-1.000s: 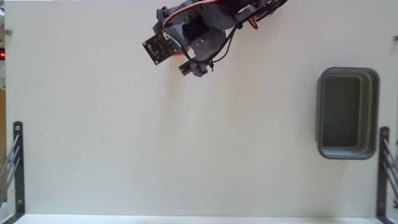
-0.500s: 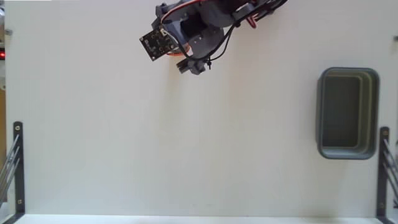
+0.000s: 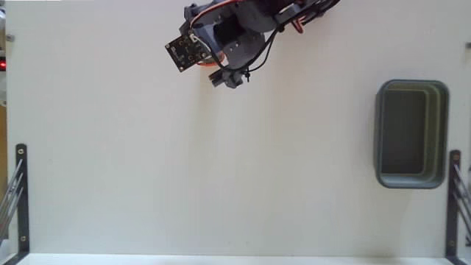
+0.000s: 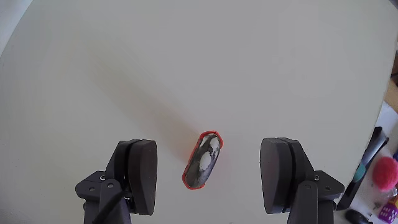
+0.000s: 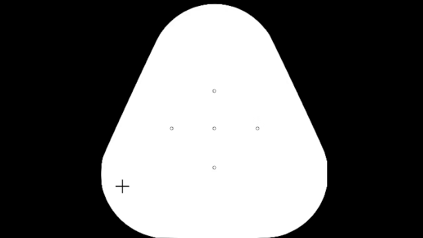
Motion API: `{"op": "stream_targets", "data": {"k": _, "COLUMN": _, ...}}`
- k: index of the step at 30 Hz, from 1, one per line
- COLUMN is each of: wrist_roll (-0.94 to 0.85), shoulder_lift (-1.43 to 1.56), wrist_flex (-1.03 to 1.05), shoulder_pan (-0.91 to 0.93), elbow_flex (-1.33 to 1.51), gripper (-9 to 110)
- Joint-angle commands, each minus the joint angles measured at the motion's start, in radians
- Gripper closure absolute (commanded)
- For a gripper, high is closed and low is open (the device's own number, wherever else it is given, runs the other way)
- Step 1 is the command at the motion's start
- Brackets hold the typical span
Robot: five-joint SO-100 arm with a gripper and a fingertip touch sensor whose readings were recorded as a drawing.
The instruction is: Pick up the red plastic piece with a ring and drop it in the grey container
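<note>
Wrist view, nearest first: pincer (image 4: 208,180) spread wide, nothing held, one dark finger (image 4: 140,174) low at left of frame, the other at right, both well above the table (image 4: 205,56). Between them, slightly left of the midline and nearer the left finger: the red plastic piece with a ring (image 4: 203,160), lying flat on the table, touching neither finger. Orange-red outline around a grey, pale-mottled face; ring loop not made out from here. Long axis running mostly away from the camera, tilted a little to the right at the far end, so roughly across the closing line of the jaws. Judged well placed for a squeeze across the narrow width; a small shift toward the piece's side would centre it, else the left finger likely meets it first and nudges it. Beyond the piece, bare pale table only. Fixed view from above: arm and pincer (image 3: 224,77) close to the table's top edge, about mid-width; piece hidden under the arm there. Farthest off, the grey container (image 3: 441,132) by the right edge of the table, about mid-height, open and seemingly empty, well apart from the pincer. Carry after the grasp judged a long sweep toward that right edge.
</note>
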Motion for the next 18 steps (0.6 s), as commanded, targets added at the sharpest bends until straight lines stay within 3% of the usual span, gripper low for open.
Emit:
{"op": "stream_targets", "data": {"k": 1, "wrist_roll": 0.005, "shoulder_lift": 0.038, "wrist_flex": 0.019, "shoulder_pan": 0.015, "elbow_flex": 0.004, "gripper": -9}}
{"op": "stream_targets", "data": {"k": 18, "wrist_roll": 0.005, "shoulder_lift": 0.046, "wrist_flex": 0.008, "shoulder_pan": 0.015, "elbow_flex": 0.023, "gripper": -9}}
